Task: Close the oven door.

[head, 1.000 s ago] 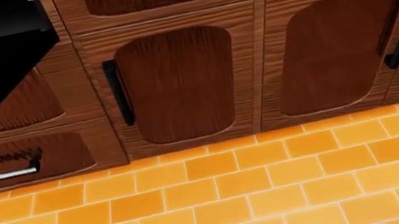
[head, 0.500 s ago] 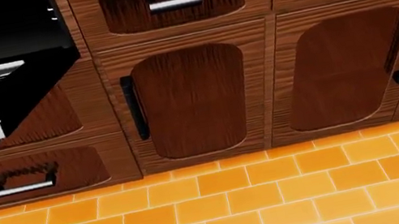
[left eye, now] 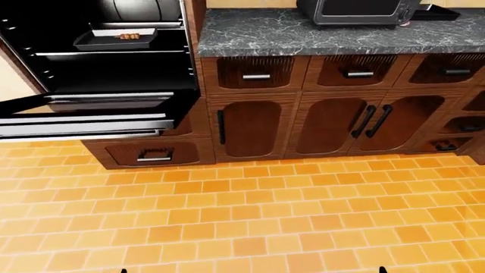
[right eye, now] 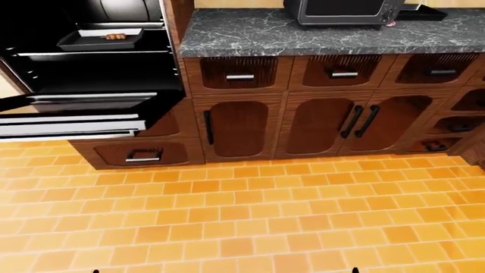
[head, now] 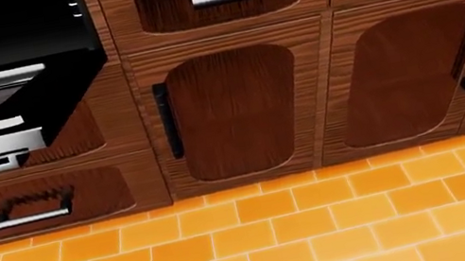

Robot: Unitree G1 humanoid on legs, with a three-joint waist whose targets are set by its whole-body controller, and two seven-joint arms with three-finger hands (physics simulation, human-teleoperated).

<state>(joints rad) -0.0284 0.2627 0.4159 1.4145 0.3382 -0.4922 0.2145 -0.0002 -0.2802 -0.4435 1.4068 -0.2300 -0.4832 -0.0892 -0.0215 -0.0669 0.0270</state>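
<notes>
1. The oven door [left eye: 91, 116] hangs open, folded down flat at the left edge of the left-eye view, its bright metal edge facing the camera and its black inner face turned up.
2. Above the door, the oven cavity [left eye: 114, 62] stands dark and exposed, with wire racks across it; a black tray [left eye: 117, 40] sits on an upper rack, holding a few small bits of food (too small to name).
3. Just below the door, a wooden drawer [left eye: 152, 153] with a metal handle sits at floor level.
4. To the right of the oven, a dark marble table [left eye: 303, 34] tops a run of brown wood cabinets; a toaster oven [left eye: 356, 10] stands toward its far edge, with a flat black tray [right eye: 421, 12] beside it at the far right corner.
5. Under the table's near edge there is a row of drawers with silver handles, and beneath them cabinet doors [head: 229, 109] with black vertical handles.
6. The orange tiled floor [left eye: 243, 222] fills the lower half of both eye views.
7. Only small dark tips of both hands show at the bottom edge of both eye views, so I cannot tell whether the fingers are open or closed.
</notes>
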